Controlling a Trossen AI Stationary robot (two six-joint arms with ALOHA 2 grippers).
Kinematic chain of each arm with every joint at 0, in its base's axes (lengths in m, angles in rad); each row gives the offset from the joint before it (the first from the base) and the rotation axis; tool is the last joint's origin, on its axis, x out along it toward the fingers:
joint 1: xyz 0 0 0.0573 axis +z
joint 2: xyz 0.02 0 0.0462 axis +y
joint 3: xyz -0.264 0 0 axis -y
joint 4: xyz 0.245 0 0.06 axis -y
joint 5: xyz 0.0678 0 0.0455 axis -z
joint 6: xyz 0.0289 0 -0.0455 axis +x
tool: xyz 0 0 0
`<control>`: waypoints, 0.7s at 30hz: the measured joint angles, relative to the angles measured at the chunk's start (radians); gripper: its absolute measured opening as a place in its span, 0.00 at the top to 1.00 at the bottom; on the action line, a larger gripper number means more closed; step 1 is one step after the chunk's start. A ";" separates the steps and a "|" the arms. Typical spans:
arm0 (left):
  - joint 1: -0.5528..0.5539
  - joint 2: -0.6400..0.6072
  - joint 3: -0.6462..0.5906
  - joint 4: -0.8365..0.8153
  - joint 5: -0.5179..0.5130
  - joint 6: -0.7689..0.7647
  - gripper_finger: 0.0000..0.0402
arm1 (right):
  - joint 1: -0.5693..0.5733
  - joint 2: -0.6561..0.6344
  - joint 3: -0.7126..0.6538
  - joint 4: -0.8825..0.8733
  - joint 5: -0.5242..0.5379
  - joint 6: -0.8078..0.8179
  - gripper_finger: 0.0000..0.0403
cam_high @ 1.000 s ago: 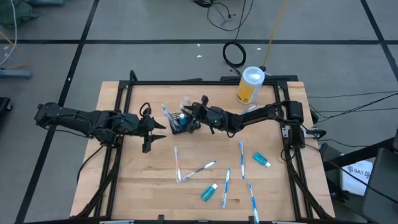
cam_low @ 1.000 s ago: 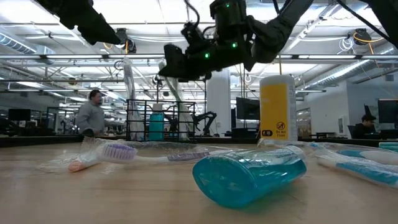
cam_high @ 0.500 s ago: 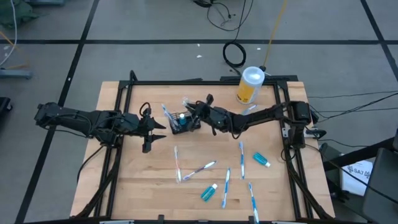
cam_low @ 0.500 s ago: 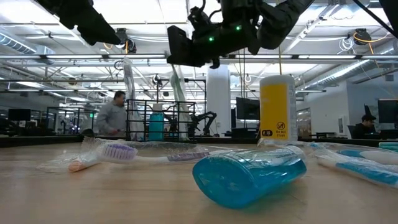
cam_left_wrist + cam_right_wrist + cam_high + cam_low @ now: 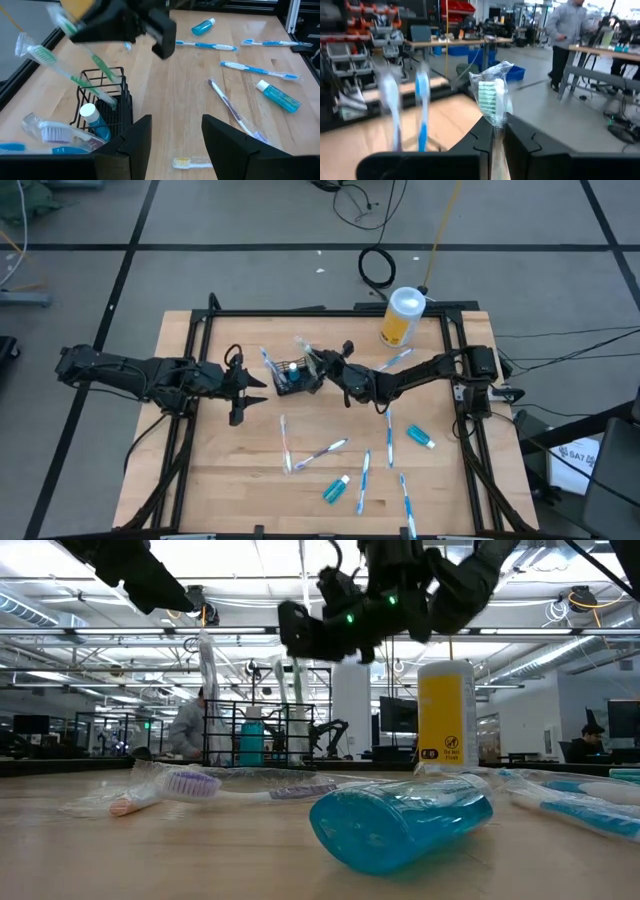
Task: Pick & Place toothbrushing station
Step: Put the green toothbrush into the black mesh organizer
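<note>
The black wire caddy point(image 5: 290, 377) stands left of the table's middle. In the left wrist view it point(image 5: 107, 100) holds a teal tube point(image 5: 94, 121) and a wrapped toothbrush point(image 5: 44, 54) that leans out with its handle inside. My right gripper point(image 5: 318, 363) hovers over the caddy's right side, shut on a wrapped green toothbrush point(image 5: 492, 100). My left gripper point(image 5: 255, 383) waits open and empty just left of the caddy, its fingers point(image 5: 135, 137) pointing at it. My right gripper pinches the green toothbrush just below its head point(image 5: 493, 122) between its two fingers. The bristled head in its clear wrapper sticks out past the fingertips. The handle point(image 5: 104, 67) slants down from the gripper to the caddy's open top, clear of the table.
Loose toothbrushes point(image 5: 320, 450) point(image 5: 388, 425) point(image 5: 365, 475) and two teal tubes point(image 5: 336, 488) point(image 5: 421, 437) lie on the near half of the table. A yellow canister with a white lid point(image 5: 402, 317) stands at the far right. A person walks in the room behind.
My right gripper has drifted a little to the right over the caddy and has rolled at the wrist, carrying the green toothbrush with it. The handle now hangs steeper above the caddy.
</note>
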 joint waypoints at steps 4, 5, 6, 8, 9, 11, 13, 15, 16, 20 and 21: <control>0.000 0.000 0.000 0.000 0.000 0.000 0.56 | -0.004 -0.002 -0.072 0.116 -0.003 0.016 0.95; 0.000 0.000 0.000 0.000 0.000 0.000 0.56 | -0.004 -0.002 -0.089 0.137 -0.004 0.013 0.95; 0.000 0.000 0.000 0.000 0.000 0.000 0.56 | -0.004 -0.002 -0.107 0.155 -0.006 0.009 0.95; 0.000 0.000 0.000 0.000 0.000 0.002 0.56 | -0.004 -0.001 -0.138 0.180 -0.008 0.001 0.95; 0.000 0.000 0.000 0.000 0.000 0.003 0.56 | -0.004 -0.001 -0.148 0.190 -0.010 -0.003 0.95; 0.000 0.000 0.000 0.000 0.000 0.004 0.56 | -0.003 -0.002 -0.167 0.197 -0.012 -0.006 0.95; 0.000 0.000 0.000 0.000 0.000 0.004 0.56 | -0.003 -0.002 -0.181 0.197 -0.014 -0.006 0.95; 0.000 0.000 0.000 0.000 0.000 0.004 0.56 | -0.004 -0.002 -0.185 0.197 -0.014 -0.006 0.95; 0.000 0.000 0.000 0.000 0.000 0.003 0.56 | -0.003 -0.002 -0.186 0.197 -0.012 -0.008 0.94; 0.000 0.000 0.000 0.000 0.000 0.003 0.56 | -0.003 -0.001 -0.188 0.186 -0.012 -0.049 0.86; 0.000 0.000 0.000 0.000 0.000 0.002 0.56 | -0.002 -0.002 -0.188 0.185 -0.012 -0.061 0.83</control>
